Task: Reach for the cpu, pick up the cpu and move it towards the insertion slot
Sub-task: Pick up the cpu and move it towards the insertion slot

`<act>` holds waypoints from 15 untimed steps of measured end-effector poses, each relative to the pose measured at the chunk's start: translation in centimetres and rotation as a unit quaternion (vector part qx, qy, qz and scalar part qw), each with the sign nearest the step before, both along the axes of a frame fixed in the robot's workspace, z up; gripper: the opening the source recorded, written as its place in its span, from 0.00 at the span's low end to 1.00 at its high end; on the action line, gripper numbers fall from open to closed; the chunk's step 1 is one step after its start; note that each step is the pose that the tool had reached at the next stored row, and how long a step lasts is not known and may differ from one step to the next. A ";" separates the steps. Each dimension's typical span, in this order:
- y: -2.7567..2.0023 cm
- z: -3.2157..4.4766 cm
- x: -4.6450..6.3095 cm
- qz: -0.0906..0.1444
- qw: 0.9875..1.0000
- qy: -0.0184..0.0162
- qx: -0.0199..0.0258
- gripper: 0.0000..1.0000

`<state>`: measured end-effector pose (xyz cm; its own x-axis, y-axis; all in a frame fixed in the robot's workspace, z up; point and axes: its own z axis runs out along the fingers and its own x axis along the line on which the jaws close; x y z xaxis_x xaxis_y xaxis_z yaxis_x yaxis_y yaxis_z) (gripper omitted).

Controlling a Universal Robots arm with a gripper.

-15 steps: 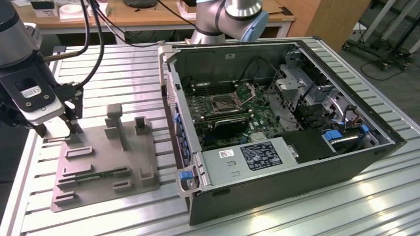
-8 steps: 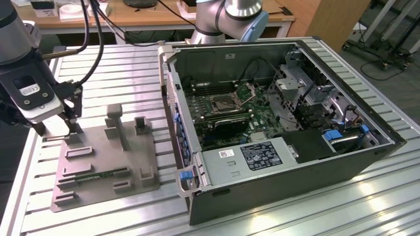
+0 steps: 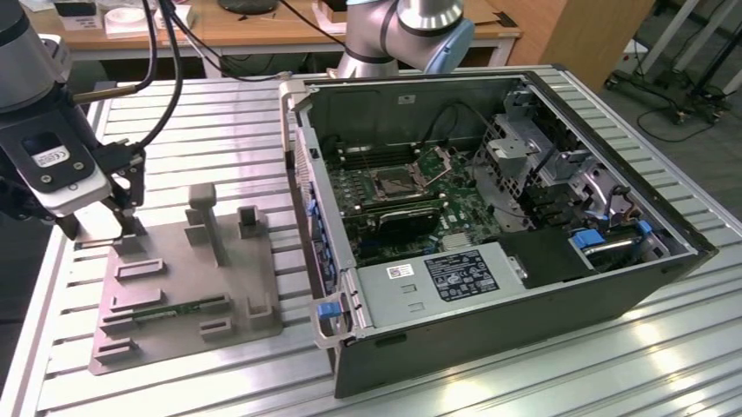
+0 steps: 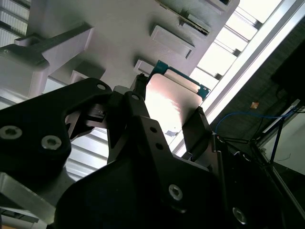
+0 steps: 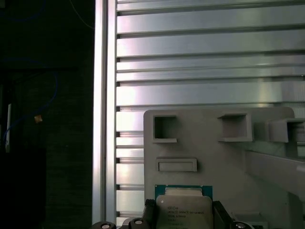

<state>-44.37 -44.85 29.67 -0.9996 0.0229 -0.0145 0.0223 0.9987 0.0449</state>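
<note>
The cpu [image 4: 174,102] is a flat square chip with a silvery top and a thin green rim. It is held in the air near a corner of the grey plastic tray [image 3: 174,269], seen also in the first wrist view as the cpu [image 5: 183,207]. My gripper [image 4: 167,98] has one black finger against each of two opposite edges of the chip and looks shut on it. The chip is off the tray. In the exterior view my gripper [image 3: 99,228] stands low over the tray's far corner at the exterior view's left. The insertion slot [image 3: 398,182] sits on the green motherboard, its metal plate hinged up.
The open computer case [image 3: 522,287] lies at the exterior view's right, with a labelled grey box [image 3: 447,274] at its near end. The tray carries upright posts [image 3: 203,208] and a green memory stick [image 3: 174,310]. The slatted metal table [image 3: 221,122] ends just beyond the gripper.
</note>
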 end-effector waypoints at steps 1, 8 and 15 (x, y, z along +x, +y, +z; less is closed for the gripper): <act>0.00 0.01 0.0 0.000 1.000 0.000 0.000 0.54; 0.00 0.19 0.0 0.000 1.000 0.000 0.000 0.54; 0.00 0.69 0.0 0.000 1.000 0.000 0.000 0.54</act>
<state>-44.37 -44.85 30.36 -0.9996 0.0230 -0.0145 0.0223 0.9987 0.0449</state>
